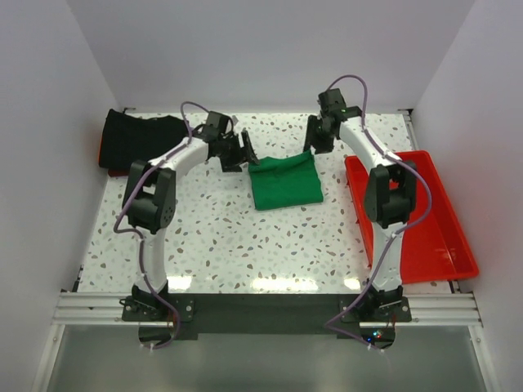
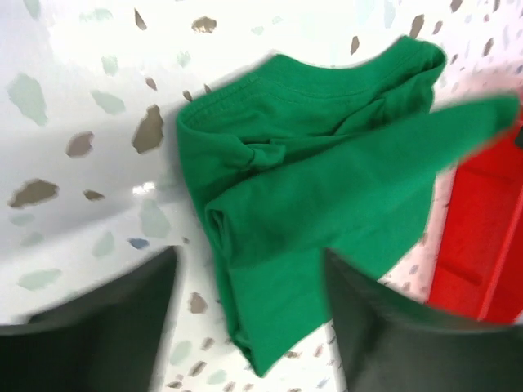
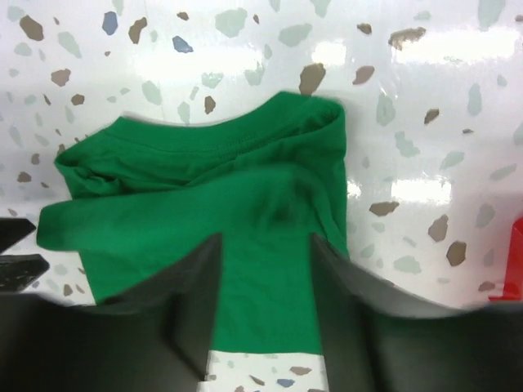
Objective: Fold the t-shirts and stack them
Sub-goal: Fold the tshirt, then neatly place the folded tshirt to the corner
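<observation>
A bright green t-shirt (image 1: 286, 181) lies folded into a rough square on the speckled table, right of centre. My left gripper (image 1: 245, 153) hovers at its far-left corner, open; in the left wrist view the shirt (image 2: 319, 188) lies below the spread gripper (image 2: 249, 327). My right gripper (image 1: 317, 137) is open just beyond the shirt's far-right corner; in the right wrist view it (image 3: 265, 314) hangs over the shirt (image 3: 229, 204), whose collar edge faces away. Neither grips cloth. A pile of black t-shirts (image 1: 140, 140) sits at the far-left corner.
A red plastic tray (image 1: 429, 224) stands along the table's right side, close to the green shirt; it also shows in the left wrist view (image 2: 482, 237). White walls close in the table on the left, back and right.
</observation>
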Motion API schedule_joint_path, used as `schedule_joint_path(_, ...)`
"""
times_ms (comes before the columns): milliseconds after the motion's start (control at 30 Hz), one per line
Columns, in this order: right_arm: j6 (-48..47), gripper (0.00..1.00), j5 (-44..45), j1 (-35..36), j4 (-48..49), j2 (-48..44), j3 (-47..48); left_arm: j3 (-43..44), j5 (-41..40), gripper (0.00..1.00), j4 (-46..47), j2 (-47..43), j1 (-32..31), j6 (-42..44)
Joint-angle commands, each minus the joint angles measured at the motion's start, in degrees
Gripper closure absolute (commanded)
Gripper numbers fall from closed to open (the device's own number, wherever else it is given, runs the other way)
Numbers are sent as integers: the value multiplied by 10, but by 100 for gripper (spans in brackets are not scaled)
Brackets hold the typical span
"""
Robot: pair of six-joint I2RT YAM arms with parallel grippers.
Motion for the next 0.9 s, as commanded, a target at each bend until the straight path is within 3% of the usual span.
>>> schedule_joint_path(0, -11, 45, -16, -7, 11, 0, 46, 30, -22, 12, 25, -3, 9, 10)
schedule_joint_path(67, -13, 35, -22, -8, 18, -13, 43, 30, -40, 6, 25, -19, 9, 20)
schedule_joint_path(167, -14, 32, -35, -7, 42, -35, 12, -8, -40, 4, 47, -48, 9, 27)
schedule_joint_path(400, -16, 31, -79, 7, 85, -110, -113, -139, 13, 9, 135, -97, 6, 22)
schedule_joint_path(600, 2, 31, -98, 32, 129, -157, -235, -250, 61, 12, 269, -121, 6, -2)
schedule_joint_path(867, 12, 31, -124, 63, 168, -152, -272, -321, 103, 14, 413, -114, 6, -55)
